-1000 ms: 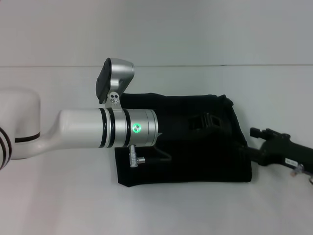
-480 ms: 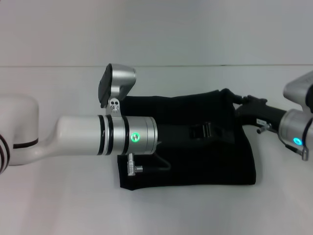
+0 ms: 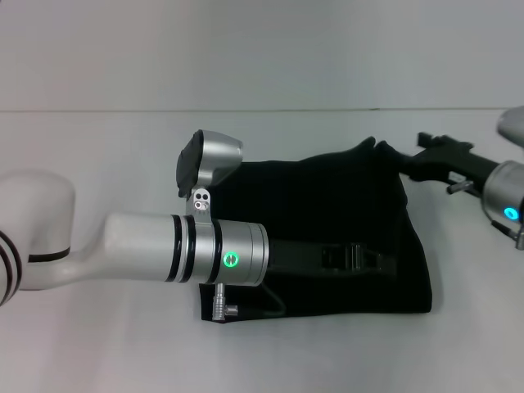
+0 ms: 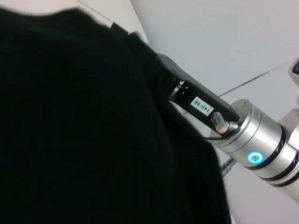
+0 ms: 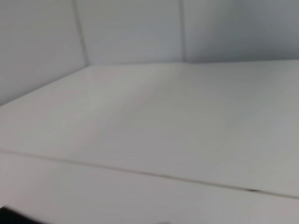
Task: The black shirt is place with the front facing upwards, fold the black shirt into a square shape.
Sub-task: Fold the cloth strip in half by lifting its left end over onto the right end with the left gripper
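Observation:
The black shirt lies folded into a rough rectangle on the white table, plain side up, with no lettering showing. My left arm reaches across it from the left, and its gripper rests low over the shirt's near right part. At the shirt's far right corner my right gripper is open at the fabric, and that corner stands up in a small peak. In the left wrist view the black shirt fills most of the picture, with the right gripper at its edge.
The white table surrounds the shirt on all sides, and a pale wall rises behind it. The right wrist view shows only the table and the wall. A cable connector hangs from my left wrist just above the shirt's near left corner.
The right gripper came up from the near right side to the shirt's far right corner. The left arm shifted nearer and its gripper slid right over the shirt.

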You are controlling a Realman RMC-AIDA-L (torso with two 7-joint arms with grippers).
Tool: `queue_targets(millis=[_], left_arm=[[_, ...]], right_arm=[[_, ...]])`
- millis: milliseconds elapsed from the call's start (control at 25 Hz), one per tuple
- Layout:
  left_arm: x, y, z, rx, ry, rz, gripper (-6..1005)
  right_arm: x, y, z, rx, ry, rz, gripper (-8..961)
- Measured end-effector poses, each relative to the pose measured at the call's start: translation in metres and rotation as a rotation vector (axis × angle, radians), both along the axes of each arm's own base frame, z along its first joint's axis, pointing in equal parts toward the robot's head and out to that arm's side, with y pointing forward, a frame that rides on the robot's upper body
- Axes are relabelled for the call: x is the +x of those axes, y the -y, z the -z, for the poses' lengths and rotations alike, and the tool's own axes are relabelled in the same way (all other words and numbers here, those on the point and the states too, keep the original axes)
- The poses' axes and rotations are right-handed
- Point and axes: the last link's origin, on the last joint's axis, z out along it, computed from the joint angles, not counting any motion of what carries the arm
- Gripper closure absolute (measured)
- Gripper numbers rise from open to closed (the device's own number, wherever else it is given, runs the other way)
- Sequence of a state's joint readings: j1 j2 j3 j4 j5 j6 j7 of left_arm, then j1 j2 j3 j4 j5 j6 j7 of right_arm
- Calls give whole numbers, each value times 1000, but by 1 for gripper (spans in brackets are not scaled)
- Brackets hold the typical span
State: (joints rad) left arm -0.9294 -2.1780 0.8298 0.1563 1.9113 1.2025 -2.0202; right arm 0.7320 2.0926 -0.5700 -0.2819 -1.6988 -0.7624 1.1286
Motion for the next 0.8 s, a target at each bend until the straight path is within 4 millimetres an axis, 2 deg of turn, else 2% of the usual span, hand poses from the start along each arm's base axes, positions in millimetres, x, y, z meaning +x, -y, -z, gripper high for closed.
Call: queue_targets(millis=[320,480,640,800], left_arm=[[-1,-1,2,15,-12,1,885],[7,3,-1,5,50,41,868],[23,7,-15,-14,185,83,715],[27,9,-48,41,364,141,576]], right_arm=[[28,8,-27,178,-112,109,104],[45,15,-41,272,-188,179,104],[53,24,-46,309,-241,200,104],[44,40,-42,254,-270,75,104]])
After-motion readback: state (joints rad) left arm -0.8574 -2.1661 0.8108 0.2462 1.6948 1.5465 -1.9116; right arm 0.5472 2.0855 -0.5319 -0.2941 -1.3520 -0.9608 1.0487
